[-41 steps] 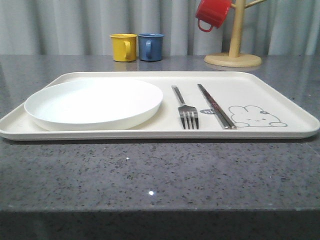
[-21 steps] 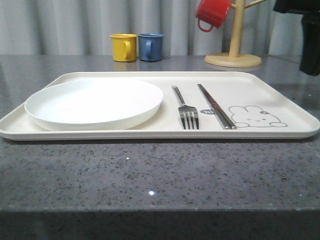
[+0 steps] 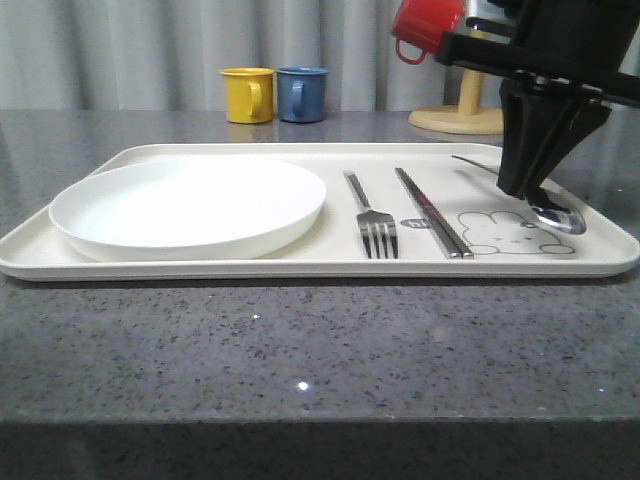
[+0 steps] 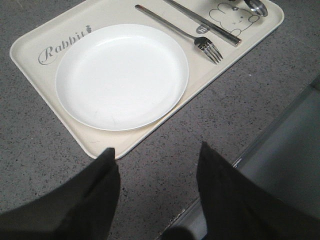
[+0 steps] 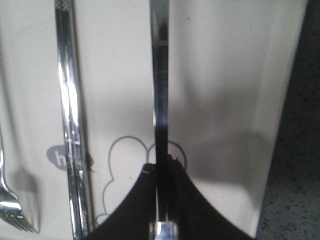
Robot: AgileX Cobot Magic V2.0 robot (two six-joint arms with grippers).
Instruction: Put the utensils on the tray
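The cream tray (image 3: 300, 268) lies on the grey counter with a round white plate (image 3: 190, 205) on its left half. To the plate's right lie a silver fork (image 3: 372, 222) and a pair of chopsticks (image 3: 430, 210). My right gripper (image 3: 520, 185) is shut on the spoon (image 3: 555, 217), whose bowl sits low at the rabbit drawing; contact with the tray is unclear. In the right wrist view the spoon handle (image 5: 160, 75) runs straight out from the closed gripper (image 5: 161, 167), beside the chopsticks (image 5: 70, 125). My left gripper (image 4: 156, 148) hangs open and empty over the counter near the tray's corner (image 4: 100, 150).
A yellow mug (image 3: 247, 94) and a blue mug (image 3: 301, 93) stand behind the tray. A red mug (image 3: 425, 28) hangs on the wooden stand (image 3: 455, 118) at the back right. The counter's front edge (image 4: 260, 145) runs close to my left gripper.
My right arm has come in from the upper right and dropped over the tray's right side, bringing the spoon down to the rabbit drawing. Plate, fork and chopsticks have not moved.
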